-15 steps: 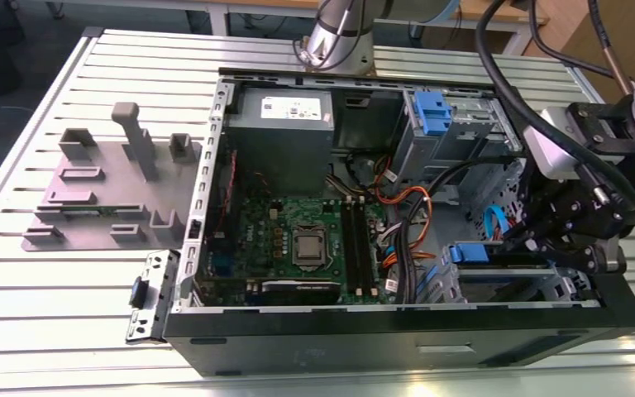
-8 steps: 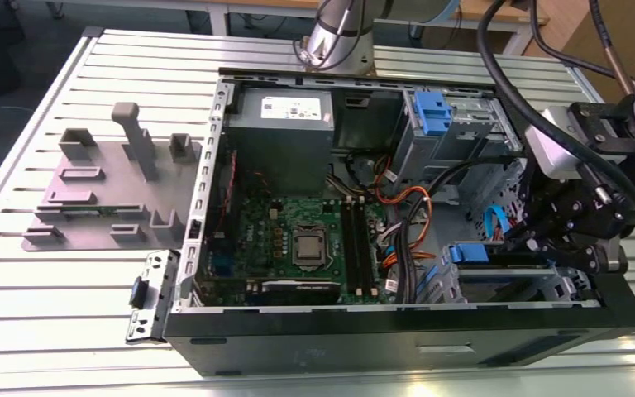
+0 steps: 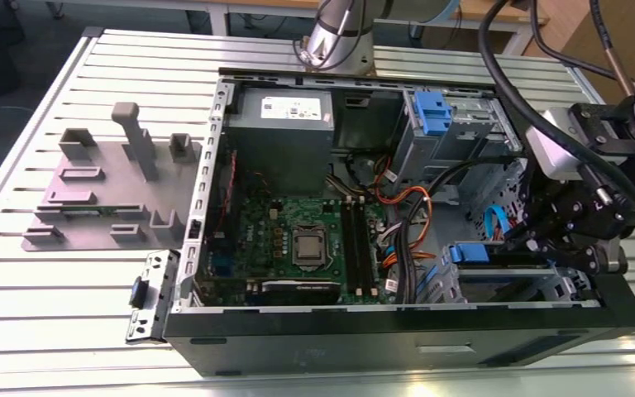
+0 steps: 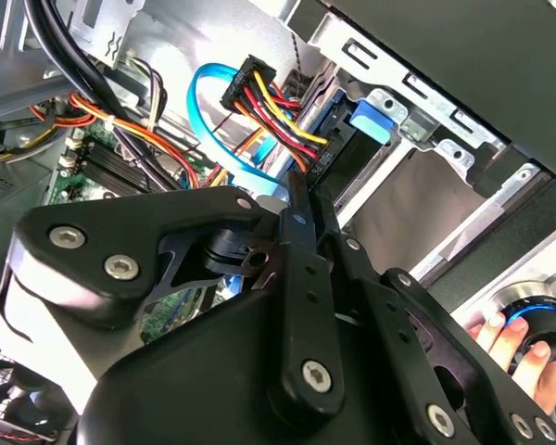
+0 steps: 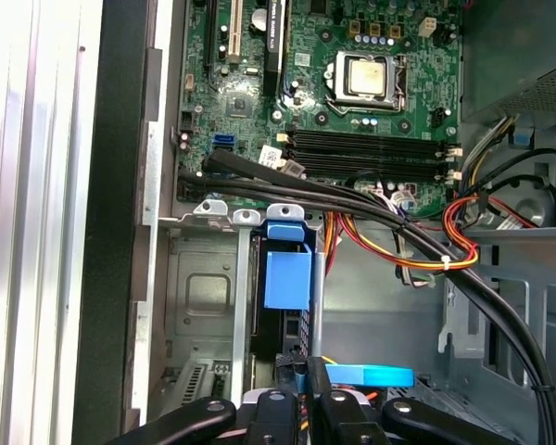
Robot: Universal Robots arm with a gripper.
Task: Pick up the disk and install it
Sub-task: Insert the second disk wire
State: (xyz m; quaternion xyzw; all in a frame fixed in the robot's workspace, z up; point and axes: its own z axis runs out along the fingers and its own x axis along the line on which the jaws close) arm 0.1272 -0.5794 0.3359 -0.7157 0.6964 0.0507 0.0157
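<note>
The gripper [image 3: 565, 240] sits inside the open computer case [image 3: 406, 335], just above its lower drive cage [image 5: 213, 306]. Its fingers [image 4: 301, 269] are pressed narrowly together, on what I cannot tell. The disk's blue bracket [image 3: 475, 252] sits in that cage, beside the fingertips.

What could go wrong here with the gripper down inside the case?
The gripper sits among loose cables near the drive bay; it may snag or pull them. A hand is close to the arm in the second wrist view, so contact is possible. The blue bracket could jam if pushed crooked.
</note>
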